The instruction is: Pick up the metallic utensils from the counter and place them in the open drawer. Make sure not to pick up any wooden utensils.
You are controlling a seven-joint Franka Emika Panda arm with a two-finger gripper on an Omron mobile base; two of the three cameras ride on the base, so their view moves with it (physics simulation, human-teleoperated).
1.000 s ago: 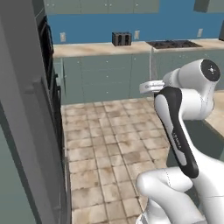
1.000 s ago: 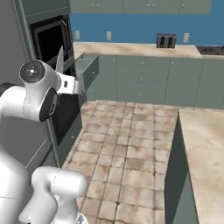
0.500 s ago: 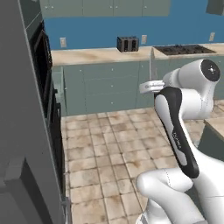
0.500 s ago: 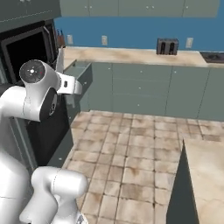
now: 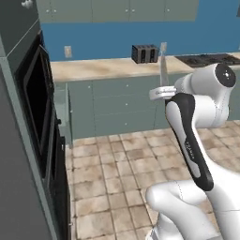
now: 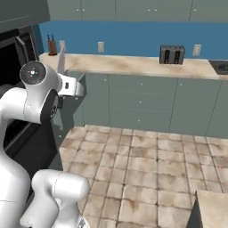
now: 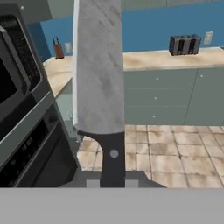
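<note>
My gripper (image 5: 161, 93) is shut on the black handle of the kitchen knife (image 5: 163, 65), one of the metallic utensils, and holds it blade up at chest height. In the hand view the silver blade (image 7: 98, 65) rises from the handle (image 7: 113, 157) between my gripper (image 7: 113, 181). From the right, the blade (image 6: 61, 60) stands above my gripper (image 6: 71, 87). The open drawer (image 6: 78, 75) juts from the grey-green cabinets beside the oven, partly behind my hand; it also appears at the left (image 5: 62, 101). A corner of the counter (image 6: 213, 209) lies at the lower right. The wooden utensils are out of view.
A black oven (image 5: 40, 108) in a tall cabinet stands close on the left. The long worktop (image 6: 133, 64) with a toaster (image 6: 172, 54) and a knife block (image 6: 52, 46) runs along the blue back wall. Tiled floor (image 6: 147, 169) lies between.
The whole picture has slid down as the base drove forward, bringing the oven and the corner cabinets closer. The arm keeps its pose, and the knife stays upright in the shut gripper.
</note>
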